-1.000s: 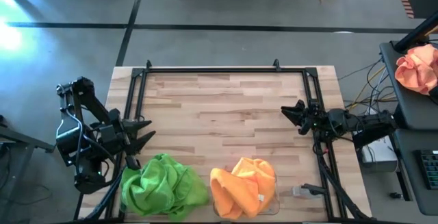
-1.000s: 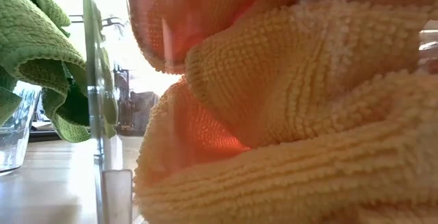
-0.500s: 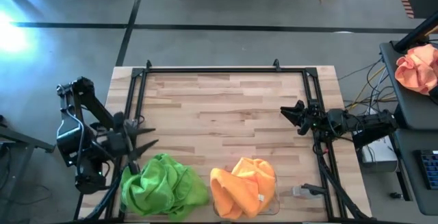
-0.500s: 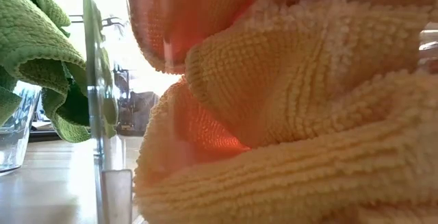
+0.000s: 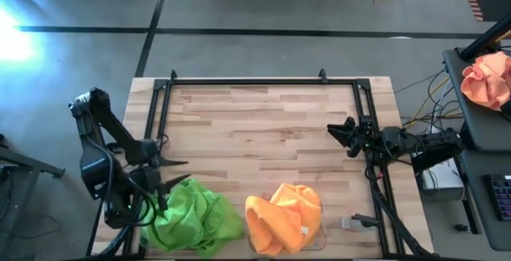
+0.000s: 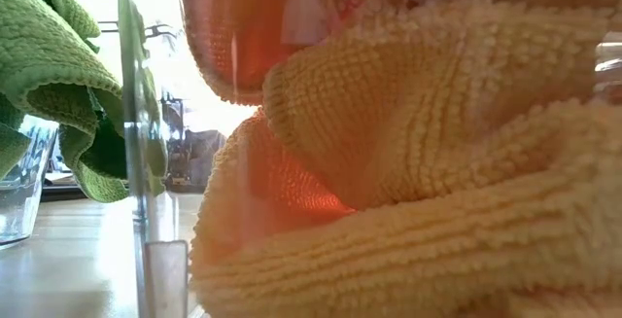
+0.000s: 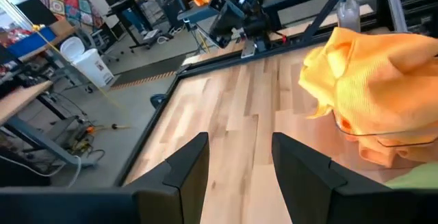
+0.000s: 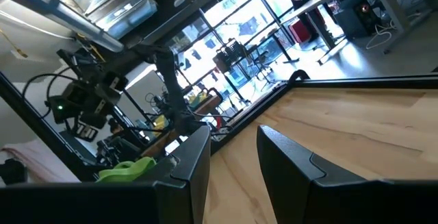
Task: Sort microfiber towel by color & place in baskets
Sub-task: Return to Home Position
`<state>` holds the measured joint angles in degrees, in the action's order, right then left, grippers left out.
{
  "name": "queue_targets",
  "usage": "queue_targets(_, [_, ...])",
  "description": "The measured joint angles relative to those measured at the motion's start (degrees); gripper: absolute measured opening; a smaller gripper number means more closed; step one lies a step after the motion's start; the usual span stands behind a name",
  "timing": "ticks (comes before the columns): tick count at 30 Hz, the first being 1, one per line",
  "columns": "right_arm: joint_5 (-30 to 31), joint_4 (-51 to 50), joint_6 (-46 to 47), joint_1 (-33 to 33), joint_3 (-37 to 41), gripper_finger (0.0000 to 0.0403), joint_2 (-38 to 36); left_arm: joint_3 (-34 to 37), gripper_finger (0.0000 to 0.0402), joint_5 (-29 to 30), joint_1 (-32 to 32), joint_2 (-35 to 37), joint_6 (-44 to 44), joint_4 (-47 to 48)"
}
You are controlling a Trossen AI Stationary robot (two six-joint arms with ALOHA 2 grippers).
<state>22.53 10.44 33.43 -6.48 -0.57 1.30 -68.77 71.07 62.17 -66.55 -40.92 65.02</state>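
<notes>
Two baskets (image 5: 321, 217) on wooden table (image 5: 255, 133); workshop (image 7: 130, 73) beyond, probably.

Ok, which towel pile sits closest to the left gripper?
The lime green pile: the left gripper is right beside its edge, while the orange pile lies farther off, toward the right arm's side.

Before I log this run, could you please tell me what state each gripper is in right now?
Left gripper: open, holding nothing.
Right gripper: open, holding nothing.
</notes>
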Motion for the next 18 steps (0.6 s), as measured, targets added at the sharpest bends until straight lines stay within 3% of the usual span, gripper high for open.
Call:
queue_targets(5, [0.02, 0.00, 0.00, 0.00, -0.01, 0.0114, 0.00, 10.39, 0.0145, -0.31, 0.00, 5.83, 4.48, -14.79])
queue_targets(13, [0.00, 0.00, 0.00, 0.00, -0.01, 0.0114, 0.00, 29.73, 0.0145, -7.07, -0.15, 18.91, 30.50, -57.73])
queue_targets(15, [0.01, 0.02, 0.00, 0.00, 0.01, 0.0114, 0.00, 33.07, 0.0145, -7.46, -0.20, 21.74, 33.93, -64.18])
queue_targets(18, [0.00, 0.01, 0.00, 0.01, -0.01, 0.0114, 0.00, 36.12, 0.0145, -7.43, -0.22, 25.42, 34.59, -66.54])
